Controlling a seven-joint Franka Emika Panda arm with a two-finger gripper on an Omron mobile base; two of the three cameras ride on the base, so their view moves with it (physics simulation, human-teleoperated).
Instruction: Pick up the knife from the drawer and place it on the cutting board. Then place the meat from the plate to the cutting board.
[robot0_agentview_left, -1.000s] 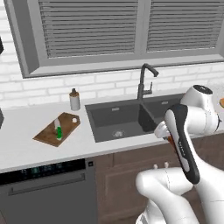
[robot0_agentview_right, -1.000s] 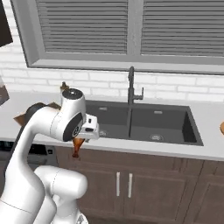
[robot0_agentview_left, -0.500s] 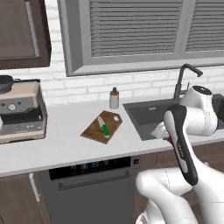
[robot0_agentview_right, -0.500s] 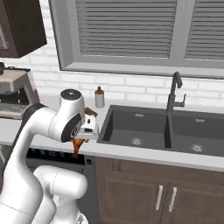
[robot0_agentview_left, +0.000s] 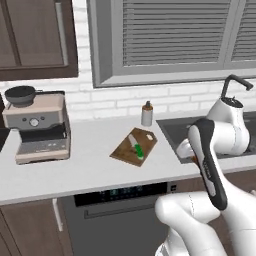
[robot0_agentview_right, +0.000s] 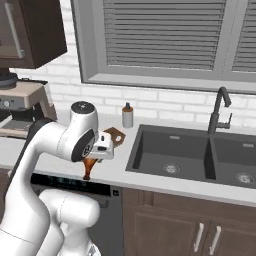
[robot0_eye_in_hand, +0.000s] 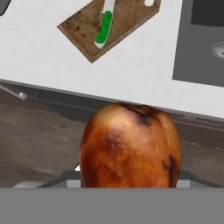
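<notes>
My gripper (robot0_agentview_right: 93, 158) is shut on the meat (robot0_agentview_right: 88, 168), a reddish-brown drumstick that hangs below the hand, just over the counter's front edge. In the hand view the meat (robot0_eye_in_hand: 131, 146) covers the fingertips. The dark brown cutting board (robot0_agentview_left: 131, 145) lies on the white counter left of the sink, and the green-handled knife (robot0_agentview_left: 137, 150) rests on it. From the hand, the cutting board (robot0_eye_in_hand: 127, 17) and knife (robot0_eye_in_hand: 104, 27) sit ahead and to the upper left, well apart from the meat. The plate is out of view.
A coffee machine (robot0_agentview_left: 37, 127) stands at the counter's left. A small bottle (robot0_agentview_left: 146, 114) stands behind the board by the wall. The dark sink (robot0_agentview_right: 172, 157) with its faucet (robot0_agentview_right: 218, 112) lies to the right. A dishwasher front (robot0_agentview_left: 120, 210) is below the counter.
The base has driven left along the counter, so the whole scene slid right and the board now sits near the arm. The meat stays in the gripper as before.
</notes>
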